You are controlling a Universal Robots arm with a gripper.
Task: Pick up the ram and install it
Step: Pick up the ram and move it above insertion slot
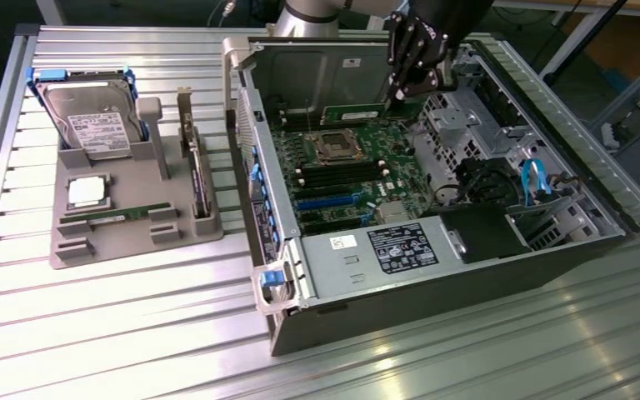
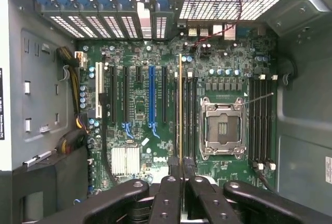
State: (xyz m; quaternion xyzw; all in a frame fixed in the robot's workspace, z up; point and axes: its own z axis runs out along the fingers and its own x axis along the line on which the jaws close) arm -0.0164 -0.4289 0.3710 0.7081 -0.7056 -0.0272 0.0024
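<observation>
My gripper [image 1: 412,90] hangs inside the open computer case [image 1: 542,250], near its far wall, shut on the ram [image 1: 353,109]. The ram is a thin green stick that juts out from the fingers toward the exterior view's left, above the motherboard [image 1: 348,179]. In the wrist view the ram [image 2: 180,105] shows edge-on as a narrow line pinched between my black fingertips [image 2: 179,175]. It runs along the black memory slots [image 2: 190,115] beside the empty CPU socket [image 2: 222,128]. Whether it touches a slot I cannot tell.
A grey tray [image 1: 131,242] at the exterior view's left holds a hard drive [image 1: 92,121], a silver CPU chip [image 1: 87,192] and an upright expansion card [image 1: 196,171]. Inside the case sit a power supply [image 1: 403,246], blue-latched cables [image 1: 533,179] and more memory slots [image 2: 262,120].
</observation>
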